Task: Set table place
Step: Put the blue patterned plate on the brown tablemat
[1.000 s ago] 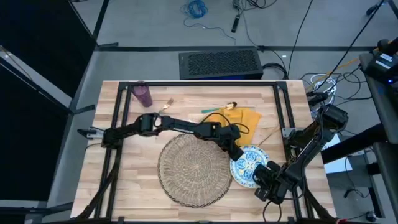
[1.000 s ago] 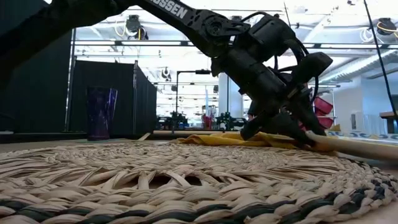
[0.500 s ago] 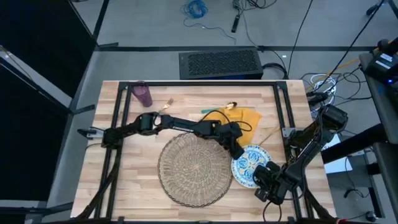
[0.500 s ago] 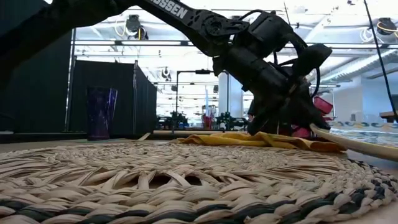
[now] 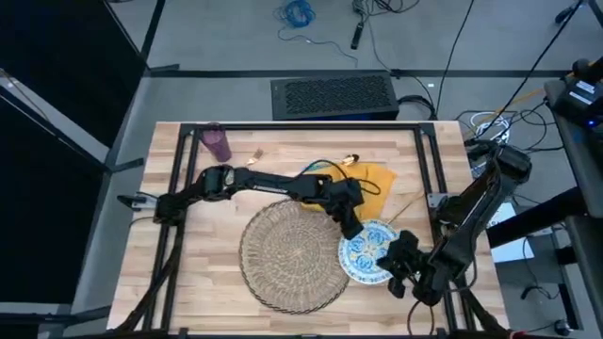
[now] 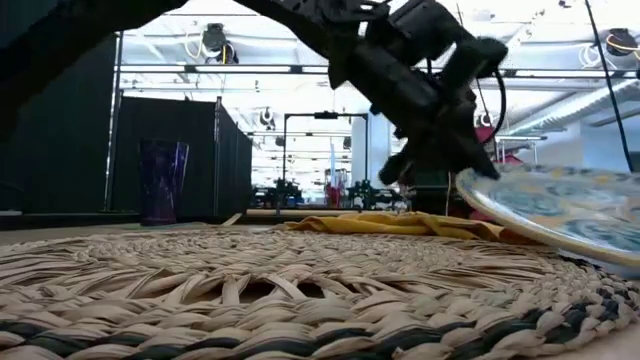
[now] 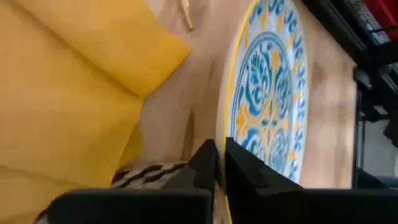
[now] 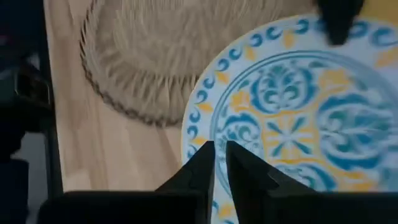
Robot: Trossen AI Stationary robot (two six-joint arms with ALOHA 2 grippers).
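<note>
The white plate with teal and yellow pattern (image 5: 369, 254) is held up by my left gripper alone, at the right edge of the round woven placemat (image 5: 290, 254). My left gripper (image 5: 350, 226) is shut on its far rim. My right gripper (image 5: 396, 260) is clear of its right rim. The mustard napkin (image 5: 369, 179) lies flat behind the plate. A teal-handled piece of cutlery (image 5: 320, 168) and a gold spoon (image 5: 350, 158) lie at the napkin's far-left side. A fork (image 5: 254, 156) lies near the purple cup (image 5: 218, 144), which stands at the far left. My left gripper pinches the plate's far-left rim (image 7: 221, 140) between its two fingers, one on the patterned face and one beneath. The fingers slant down from the table's far left. The plate is lifted and tilted (image 6: 560, 205). My right gripper holds nothing between its two fingers, coming from the table's right side. The plate's left part (image 8: 199, 124) reaches over the placemat's edge.
Black metal rails (image 5: 301, 127) frame the wooden table (image 5: 203, 273). A thin wooden stick (image 5: 407, 207) lies right of the napkin. Bare wood lies left of the placemat and along the near edge.
My left gripper has raised the plate off the table and carried it a little toward the table's left. In the low view it has gone from lying nearly flat to hanging tilted above the placemat's right edge. The napkin and placemat have stayed put.
</note>
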